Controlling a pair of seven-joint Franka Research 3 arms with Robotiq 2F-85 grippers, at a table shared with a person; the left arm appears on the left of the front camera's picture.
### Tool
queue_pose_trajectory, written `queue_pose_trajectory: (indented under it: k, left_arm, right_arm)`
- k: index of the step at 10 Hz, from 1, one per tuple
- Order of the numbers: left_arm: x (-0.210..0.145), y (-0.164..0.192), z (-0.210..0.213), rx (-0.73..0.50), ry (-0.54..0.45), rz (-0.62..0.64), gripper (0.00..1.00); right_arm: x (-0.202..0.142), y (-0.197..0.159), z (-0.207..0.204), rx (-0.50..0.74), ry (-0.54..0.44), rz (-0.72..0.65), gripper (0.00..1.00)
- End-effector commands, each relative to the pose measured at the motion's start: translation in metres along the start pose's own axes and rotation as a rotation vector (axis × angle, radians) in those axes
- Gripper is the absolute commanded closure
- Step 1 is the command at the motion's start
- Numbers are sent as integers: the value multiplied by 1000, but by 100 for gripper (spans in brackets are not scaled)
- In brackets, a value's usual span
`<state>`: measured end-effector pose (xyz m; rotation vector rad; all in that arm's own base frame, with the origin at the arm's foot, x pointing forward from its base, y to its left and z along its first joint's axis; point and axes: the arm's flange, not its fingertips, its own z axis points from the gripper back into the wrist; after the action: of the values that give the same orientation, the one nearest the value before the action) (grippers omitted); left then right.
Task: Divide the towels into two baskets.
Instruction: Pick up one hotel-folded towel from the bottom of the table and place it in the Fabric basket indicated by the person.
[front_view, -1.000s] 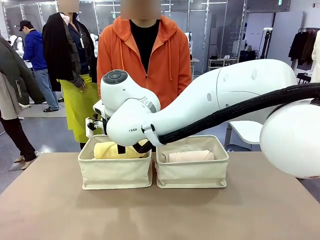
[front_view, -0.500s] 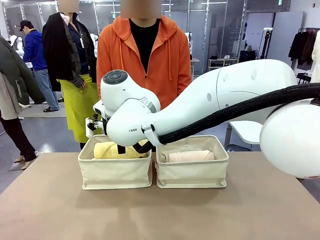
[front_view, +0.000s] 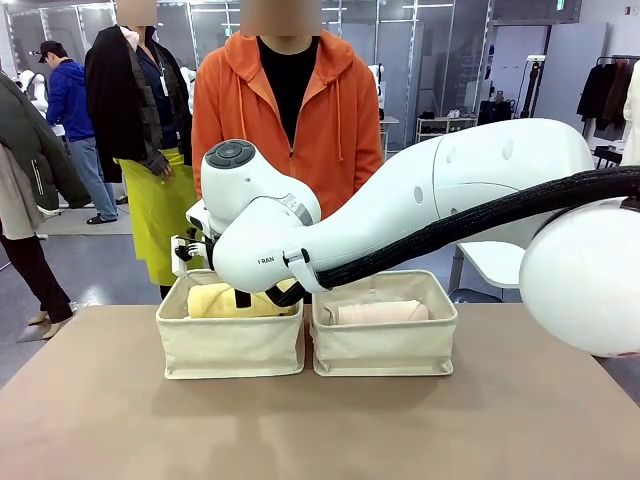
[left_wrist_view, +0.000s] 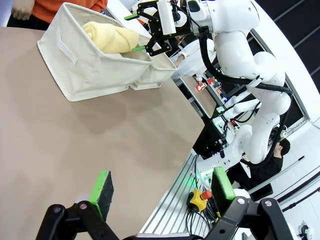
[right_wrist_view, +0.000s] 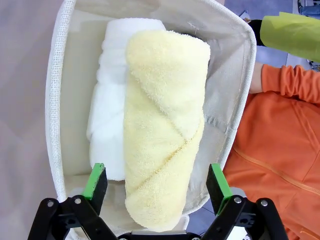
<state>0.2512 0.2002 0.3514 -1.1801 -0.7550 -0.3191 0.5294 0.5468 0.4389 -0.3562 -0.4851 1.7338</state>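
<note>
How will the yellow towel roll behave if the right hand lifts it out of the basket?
Likely soft: the yellow towel roll is terry, so the pads would sink in and its ends may sag. The diagonal flap edge across it suggests it could start unrolling. It lies partly on the white towel inside the basket, so it may drag that one along.

Right basket (front_view: 385, 350) rim behind arm

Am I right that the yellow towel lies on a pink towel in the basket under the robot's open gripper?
Not quite. The right wrist view shows the yellow towel lying on a white towel, not pink, in the basket under the open right gripper.
</note>
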Motion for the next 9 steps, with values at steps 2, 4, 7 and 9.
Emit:
queue_pose_trajectory:
  k: [2,4,7,9]
  left_arm:
    - [1,-3,2,-1,-9,-1,0]
    - [1,-3,2,-1,-9,-1,0]
    - [1,-3,2,-1,-9,-1,0]
    - [1,-3,2,-1,-9,-1,0]
  right_arm:
    - [-9,4,28,6,6,-34,0]
    - [-47,19,86,96,-112,-288,0]
    - [-114,60,134,232,-162,-539,0]
    - [-201,90,147,386,-270,-876,0]
